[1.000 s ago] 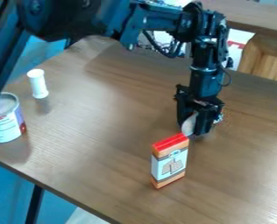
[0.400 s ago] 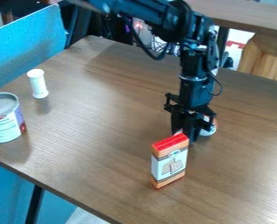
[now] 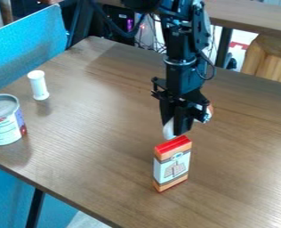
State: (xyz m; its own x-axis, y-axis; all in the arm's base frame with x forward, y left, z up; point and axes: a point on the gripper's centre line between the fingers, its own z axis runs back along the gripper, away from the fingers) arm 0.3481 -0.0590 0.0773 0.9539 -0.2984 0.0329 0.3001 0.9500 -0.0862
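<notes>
The black gripper (image 3: 176,128) hangs near the middle of the table, just behind and above a small upright box. It is shut on a white object (image 3: 168,129), whose pale rounded end shows at the gripper's left side; a white and reddish part shows at its right. The gripper hides the middle of that object. The box (image 3: 172,165) has a red top, orange bands and a white label, and stands on the wooden table (image 3: 101,147).
A can (image 3: 5,127) with a white and blue label stands at the left table edge. Behind it is a white cylinder (image 3: 38,85), upright. A blue panel (image 3: 27,46) borders the table's far left side, and a wooden ledge (image 3: 255,20) lies beyond its back edge.
The gripper has moved left and slightly back in the view, the white object moving along with it. The arm's upper links have shifted too, uncovering the blue panel. Box, can and cylinder have stayed put.
</notes>
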